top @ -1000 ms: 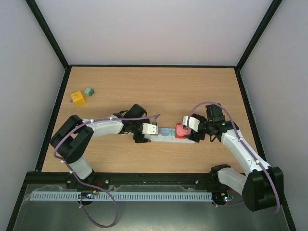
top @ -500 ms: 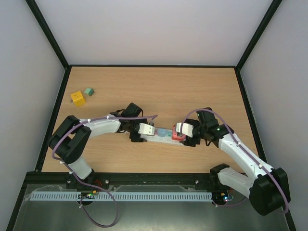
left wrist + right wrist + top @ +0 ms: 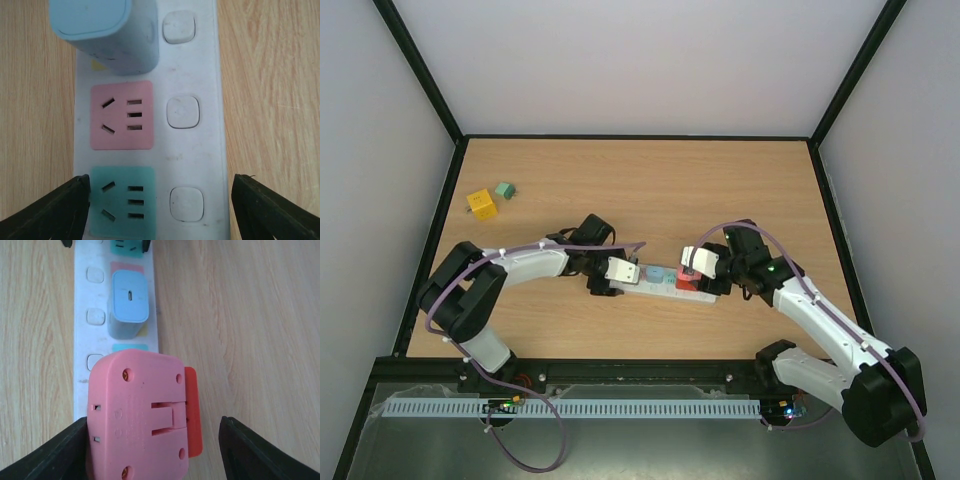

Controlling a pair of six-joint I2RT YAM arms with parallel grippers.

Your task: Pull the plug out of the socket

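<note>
Pink plug (image 3: 137, 415) is sitting, to my eye not yet pulled, at the right-hand end of the socket (image 3: 200, 150) lying mid-way across the table (image 3: 620, 190), between the spread fingers of the right gripper (image 3: 150, 452), which is holding nothing, while the left gripper (image 3: 160, 205), likewise open, is straddling the socket's other end.

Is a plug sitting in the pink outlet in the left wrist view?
No, the pink outlet shows bare slots; the blue plug sits beside it.
</note>
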